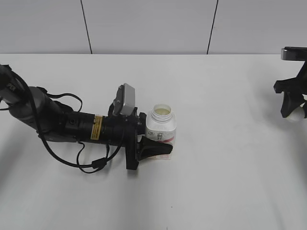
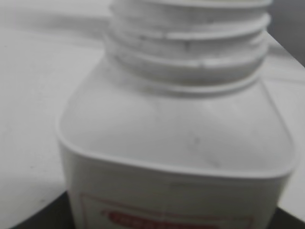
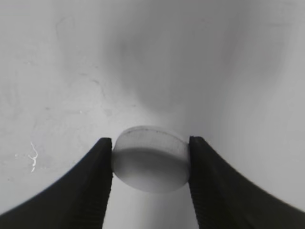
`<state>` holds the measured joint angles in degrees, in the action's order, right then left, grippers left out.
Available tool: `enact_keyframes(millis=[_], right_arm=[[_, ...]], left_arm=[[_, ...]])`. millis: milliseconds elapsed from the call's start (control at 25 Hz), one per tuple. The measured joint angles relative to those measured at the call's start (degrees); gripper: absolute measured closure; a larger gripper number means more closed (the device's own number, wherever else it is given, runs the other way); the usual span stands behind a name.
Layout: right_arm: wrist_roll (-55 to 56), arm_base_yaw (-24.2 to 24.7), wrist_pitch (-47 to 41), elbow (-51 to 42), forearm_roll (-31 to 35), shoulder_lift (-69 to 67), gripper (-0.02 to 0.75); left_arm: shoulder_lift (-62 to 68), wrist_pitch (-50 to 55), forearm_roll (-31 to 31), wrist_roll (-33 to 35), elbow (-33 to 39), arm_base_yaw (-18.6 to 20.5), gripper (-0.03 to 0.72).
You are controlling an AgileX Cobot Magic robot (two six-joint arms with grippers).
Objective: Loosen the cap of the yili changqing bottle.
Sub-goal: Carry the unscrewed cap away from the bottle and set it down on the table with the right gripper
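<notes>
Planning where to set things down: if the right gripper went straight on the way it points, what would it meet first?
Probably the bare white table: the right gripper, shut on the cap, points down at it, with nothing between, though depth is unclear.

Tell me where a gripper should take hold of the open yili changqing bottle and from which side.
Grip the yili changqing bottle low on its squarish body, across two opposite flat walls, coming in level from the side as the left gripper does. The flat walls probably give the pads even seats; the threaded neck is ridged and open, with the cap held away in the right gripper.
</notes>
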<state>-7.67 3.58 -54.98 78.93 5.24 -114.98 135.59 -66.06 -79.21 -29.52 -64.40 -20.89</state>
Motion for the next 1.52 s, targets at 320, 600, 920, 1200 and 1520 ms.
enact_keyframes(millis=[320,600,920,1200,1520], right_arm=[[0.0,0.0,-0.7,0.0,4.0,-2.3,0.351],[0.0,0.0,-1.7,-0.2,4.4,-4.0,0.351],[0.2,0.0,-2.7,-0.1,3.5,-4.4,0.351],[0.4,0.0,-4.1,0.0,2.6,-5.4,0.351],[0.4,0.0,-4.6,0.0,2.6,-6.4,0.351]], left_arm=[[0.0,0.0,0.0,0.0,0.0,0.0,0.302],[0.0,0.0,0.0,0.0,0.0,0.0,0.302],[0.0,0.1,0.0,0.0,0.0,0.0,0.302],[0.0,0.2,0.0,0.0,0.0,0.0,0.302],[0.0,0.2,0.0,0.0,0.0,0.0,0.302]])
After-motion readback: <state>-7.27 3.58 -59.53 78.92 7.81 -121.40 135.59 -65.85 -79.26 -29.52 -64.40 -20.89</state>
